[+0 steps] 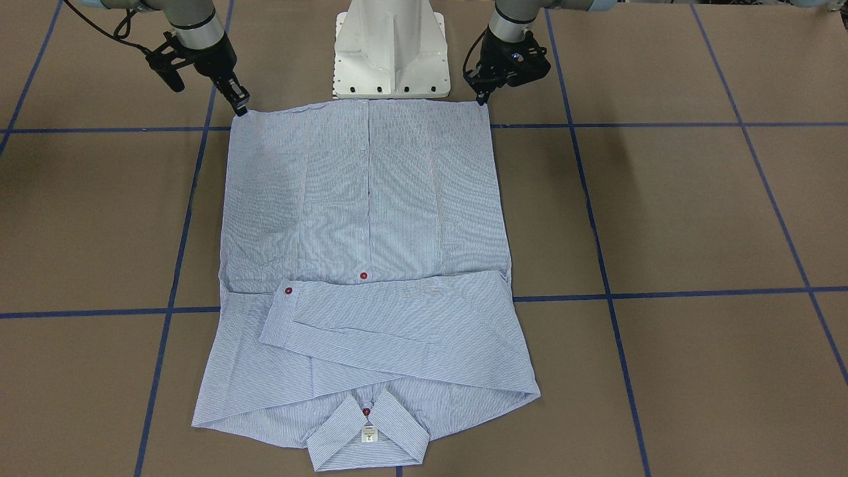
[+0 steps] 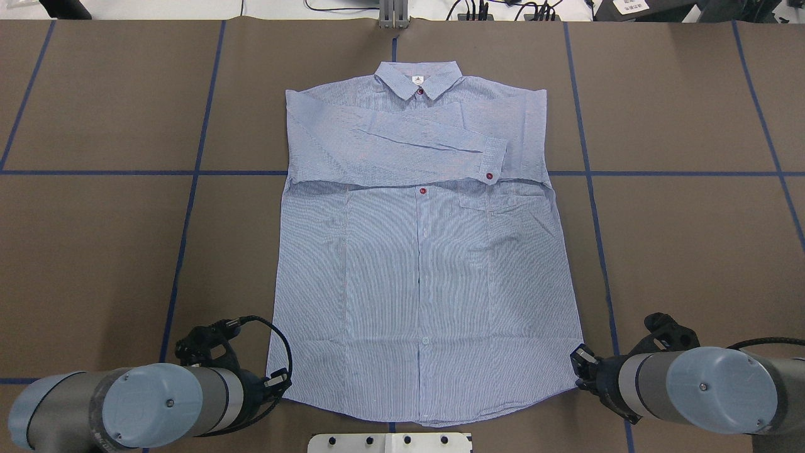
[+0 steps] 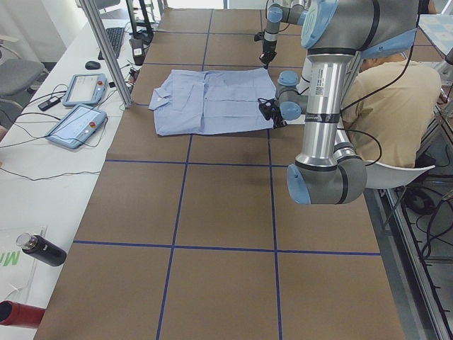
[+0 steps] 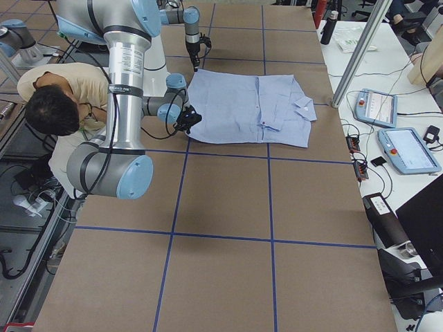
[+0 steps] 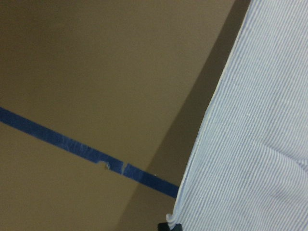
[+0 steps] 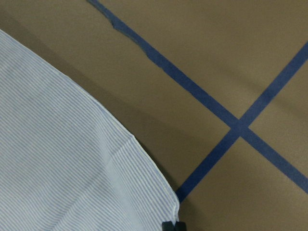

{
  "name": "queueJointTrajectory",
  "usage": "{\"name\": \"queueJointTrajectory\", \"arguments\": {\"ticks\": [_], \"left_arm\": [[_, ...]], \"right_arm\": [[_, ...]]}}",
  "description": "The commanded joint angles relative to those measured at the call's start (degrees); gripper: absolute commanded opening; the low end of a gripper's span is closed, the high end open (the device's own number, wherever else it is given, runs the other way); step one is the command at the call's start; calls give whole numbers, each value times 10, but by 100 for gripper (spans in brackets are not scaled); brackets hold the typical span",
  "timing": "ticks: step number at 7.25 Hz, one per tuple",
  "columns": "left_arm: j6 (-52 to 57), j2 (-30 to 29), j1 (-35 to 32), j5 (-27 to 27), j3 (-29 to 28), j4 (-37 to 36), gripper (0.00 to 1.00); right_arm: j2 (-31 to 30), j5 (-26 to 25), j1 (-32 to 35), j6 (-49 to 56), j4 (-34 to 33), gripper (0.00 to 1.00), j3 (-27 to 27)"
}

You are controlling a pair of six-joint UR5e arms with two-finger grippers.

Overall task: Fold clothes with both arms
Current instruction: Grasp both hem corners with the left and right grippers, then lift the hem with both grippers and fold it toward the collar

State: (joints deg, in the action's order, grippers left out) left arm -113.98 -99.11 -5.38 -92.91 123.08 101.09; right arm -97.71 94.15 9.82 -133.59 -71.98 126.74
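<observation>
The striped light blue shirt [image 2: 421,264] lies flat and front up, collar [image 2: 418,78] at the far side, both sleeves folded across the chest, a dark red button [image 2: 422,190] below them. My left gripper [image 2: 280,380] is at the near left hem corner; the left wrist view shows that corner [image 5: 255,144] raised over its shadow and running into the fingertips [image 5: 171,226]. My right gripper [image 2: 577,358] is at the near right hem corner, which shows in the right wrist view [image 6: 57,144]. Both look shut on the hem. In the front-facing view the left gripper [image 1: 481,98] and the right gripper [image 1: 240,105] sit at the corners.
The white pedestal base [image 1: 391,53] stands just behind the hem. Blue tape lines [image 2: 188,207] cross the brown table. A person [image 3: 396,92] sits behind the robot. Teach pendants [image 3: 78,120] and a dark bottle [image 3: 42,249] lie on the side bench.
</observation>
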Motion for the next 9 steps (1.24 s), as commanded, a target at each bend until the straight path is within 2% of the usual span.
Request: {"name": "queueJointTrajectory", "arguments": {"ticks": [1, 3, 5, 7, 9], "left_arm": [[-28, 8, 27, 1, 35, -11, 0], [-29, 14, 33, 0, 54, -11, 0], [-24, 6, 11, 0, 59, -10, 0], [18, 0, -50, -3, 59, -9, 0], [69, -11, -125, -58, 59, -8, 0]], "right_arm": [[0, 2, 2, 0, 0, 0, 17], [0, 13, 2, 0, 0, 0, 32], [21, 72, 69, 1, -1, 0, 31], [65, 106, 136, 13, -6, 0, 18], [74, 150, 201, 37, -7, 0, 13]]}}
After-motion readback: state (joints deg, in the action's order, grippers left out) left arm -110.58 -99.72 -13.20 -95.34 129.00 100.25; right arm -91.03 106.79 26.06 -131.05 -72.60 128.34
